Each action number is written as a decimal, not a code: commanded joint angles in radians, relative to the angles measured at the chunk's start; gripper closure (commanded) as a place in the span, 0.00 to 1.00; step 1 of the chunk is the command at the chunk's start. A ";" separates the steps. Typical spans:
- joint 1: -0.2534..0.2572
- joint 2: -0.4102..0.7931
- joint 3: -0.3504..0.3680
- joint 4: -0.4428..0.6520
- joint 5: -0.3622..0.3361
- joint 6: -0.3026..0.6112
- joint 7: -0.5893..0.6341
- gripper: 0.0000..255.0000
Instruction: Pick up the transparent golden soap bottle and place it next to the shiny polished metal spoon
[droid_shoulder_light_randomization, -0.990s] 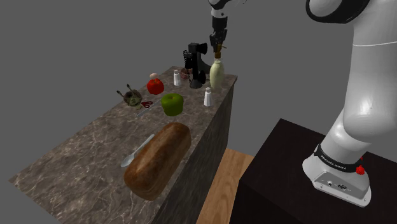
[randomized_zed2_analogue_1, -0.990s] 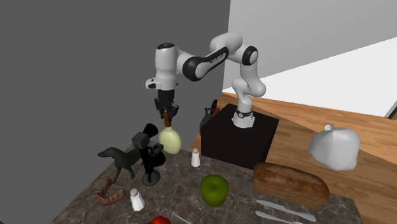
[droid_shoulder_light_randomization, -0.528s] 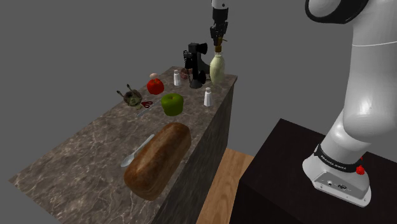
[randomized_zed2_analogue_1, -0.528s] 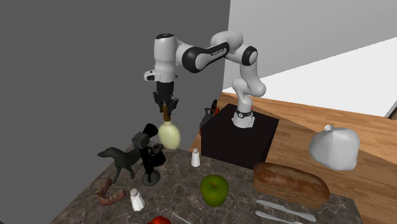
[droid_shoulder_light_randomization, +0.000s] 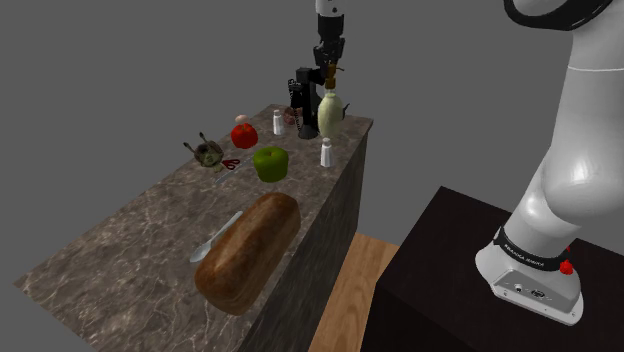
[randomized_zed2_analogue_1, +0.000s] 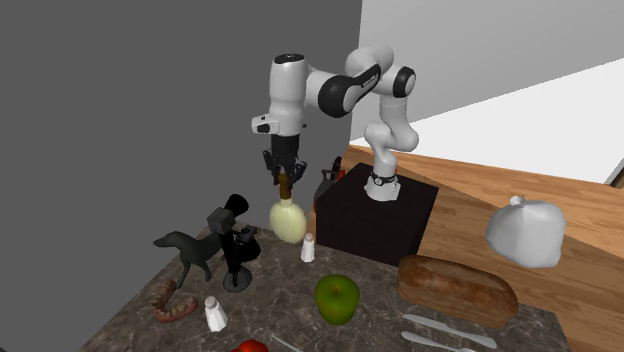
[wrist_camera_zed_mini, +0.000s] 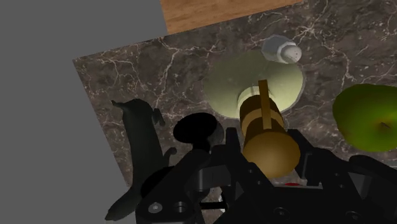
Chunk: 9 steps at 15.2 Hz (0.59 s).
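Hanging above the marble counter (droid_shoulder_light_randomization: 130, 250), the pale yellow soap bottle (randomized_zed2_analogue_1: 289, 221) is clasped by its brown pump top in the black gripper (randomized_zed2_analogue_1: 286, 181). The spoon (droid_shoulder_light_randomization: 213, 240) lies well apart, at seven o'clock in the shoulder view.

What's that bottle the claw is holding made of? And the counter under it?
The bottle looks like smooth plastic or glass, pale yellow-green with a soft sheen; the look doesn't settle which. Its pump top is a duller golden brown, perhaps plastic. The counter looks like polished dark stone, probably marble: brown-grey with pale branching veins.
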 joint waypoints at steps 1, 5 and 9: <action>0.031 -0.016 0.015 -0.020 -0.011 0.002 0.048 1.00; 0.089 -0.037 0.046 -0.045 -0.030 0.004 0.138 1.00; 0.146 -0.041 0.077 -0.048 -0.045 -0.002 0.228 1.00</action>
